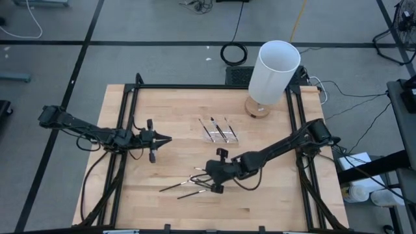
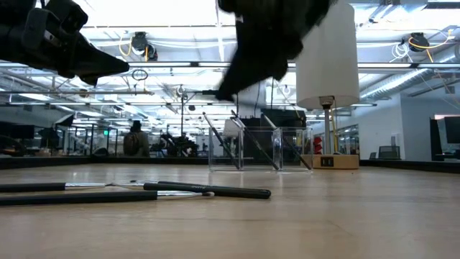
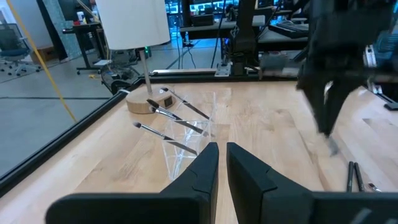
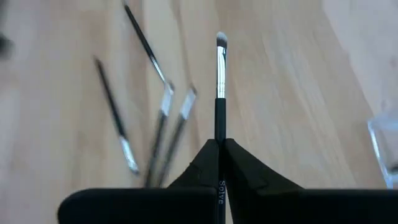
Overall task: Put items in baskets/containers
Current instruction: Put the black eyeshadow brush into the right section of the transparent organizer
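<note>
Wooden table; tray, lamp, brushes.

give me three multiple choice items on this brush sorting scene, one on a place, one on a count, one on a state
1. Where does the clear tray sit?
A. beside the white cylinder on its wooden base
B. at the table's near edge
C. under the left gripper

2. How many brushes are in the clear tray?
A. none
B. four
C. seven

3. What is the right gripper doing?
A. standing open over bare wood
B. shut on a brush
C. holding the white cylinder

Answers:
1. A: the high view shows the tray just in front of the cylinder's base, apart from both arms.
2. B: the high view shows four brushes leaning in the tray.
3. B: the right wrist view shows its fingers closed on a brush handle, the pale tip pointing forward above the loose brushes.
</note>
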You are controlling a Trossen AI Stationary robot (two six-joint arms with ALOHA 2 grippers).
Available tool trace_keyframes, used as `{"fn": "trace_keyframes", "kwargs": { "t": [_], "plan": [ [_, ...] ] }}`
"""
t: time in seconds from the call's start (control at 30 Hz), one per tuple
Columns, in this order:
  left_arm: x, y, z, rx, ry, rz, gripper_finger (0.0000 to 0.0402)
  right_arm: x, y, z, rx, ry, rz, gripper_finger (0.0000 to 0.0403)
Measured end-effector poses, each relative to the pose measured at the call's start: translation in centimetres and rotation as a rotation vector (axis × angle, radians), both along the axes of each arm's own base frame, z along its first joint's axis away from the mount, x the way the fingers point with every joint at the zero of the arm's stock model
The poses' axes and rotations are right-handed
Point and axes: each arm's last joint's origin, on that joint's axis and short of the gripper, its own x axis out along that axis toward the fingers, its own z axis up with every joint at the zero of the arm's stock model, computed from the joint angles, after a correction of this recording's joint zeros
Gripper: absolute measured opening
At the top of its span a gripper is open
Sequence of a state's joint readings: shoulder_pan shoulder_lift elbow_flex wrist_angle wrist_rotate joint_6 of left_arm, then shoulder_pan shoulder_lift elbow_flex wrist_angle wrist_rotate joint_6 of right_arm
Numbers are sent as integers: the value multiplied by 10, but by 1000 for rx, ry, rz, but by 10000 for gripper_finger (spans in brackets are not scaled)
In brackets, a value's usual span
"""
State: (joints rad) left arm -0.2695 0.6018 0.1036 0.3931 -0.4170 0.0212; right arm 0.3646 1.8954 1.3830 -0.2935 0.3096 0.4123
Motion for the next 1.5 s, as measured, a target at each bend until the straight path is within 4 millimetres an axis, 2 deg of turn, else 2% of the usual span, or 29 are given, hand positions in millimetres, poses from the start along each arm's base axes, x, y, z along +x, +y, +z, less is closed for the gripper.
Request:
{"fn": "trace_keyframes", "kwargs": {
  "t": [0.37, 0.77, 0.87, 1.0, 1.33, 1.5],
  "plan": [
    [0, 0, 0, 0, 0, 0, 42, -5, 7, 21, -29, -75, 58, 0],
    [0, 0, 0, 0, 0, 0, 42, -39, 5, 97, -130, -300, 22, 0],
    [0, 0, 0, -4, -1, 0, 42, -47, 4, 105, -127, -399, 32, 0],
    [0, 0, 0, -5, -1, 0, 42, -62, -3, 96, -75, -551, 61, 0],
    [0, 0, 0, 0, -1, 0, 42, -106, -36, 25, -12, -795, -8, 0],
    [0, 0, 0, 0, -1, 2, 42, -123, -47, 6, 17, -872, -35, 0]
  ]
}}
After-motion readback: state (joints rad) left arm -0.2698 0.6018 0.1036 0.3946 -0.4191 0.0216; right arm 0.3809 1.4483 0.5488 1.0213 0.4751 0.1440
